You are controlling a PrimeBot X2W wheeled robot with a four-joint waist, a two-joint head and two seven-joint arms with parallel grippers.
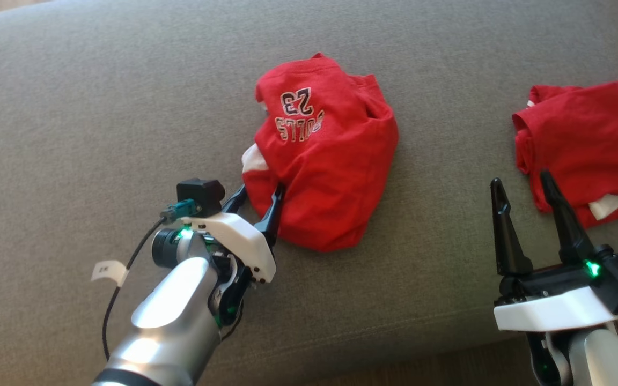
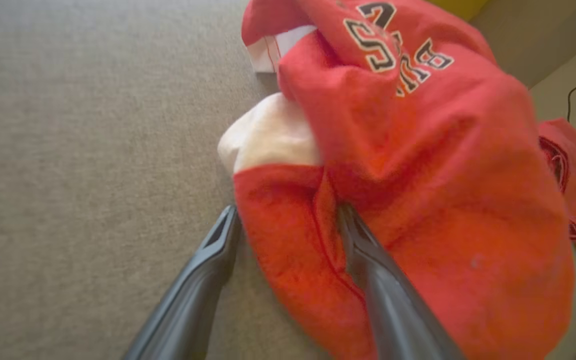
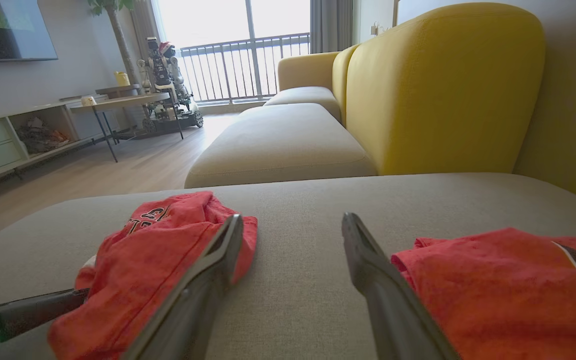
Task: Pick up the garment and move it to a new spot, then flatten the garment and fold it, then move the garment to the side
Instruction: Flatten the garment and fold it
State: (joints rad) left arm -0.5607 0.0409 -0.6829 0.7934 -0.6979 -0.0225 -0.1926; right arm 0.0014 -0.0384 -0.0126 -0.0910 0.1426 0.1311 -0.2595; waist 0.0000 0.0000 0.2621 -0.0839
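You are working over the grey sofa seat (image 1: 73,96), and the crumpled red garment (image 1: 325,161) lies bunched on it; take that garment as your marker for everything else. Beyond the garment, in the right wrist view, the yellow backrest (image 3: 443,90) rises from the seat. To the garment's right, well apart with bare seat between, lies a second red shirt (image 1: 588,139), flatter and running off the edge of the head view.

Your left gripper (image 1: 262,188) is at the garment's near left edge. Its fingers are spread wide, not pinching. One finger (image 2: 218,240) rests on the seat just outside the cloth, the other (image 2: 363,245) is pushed into a crease, and a fold of red cloth sits between them.

Your right gripper (image 1: 520,178) stands to the garment's right, by the second shirt's near left corner, fingers spread with nothing between them.

A white patch (image 1: 252,160) shows at the garment's left edge, just above the left fingers, and the number print (image 1: 296,102) lies on its far part.
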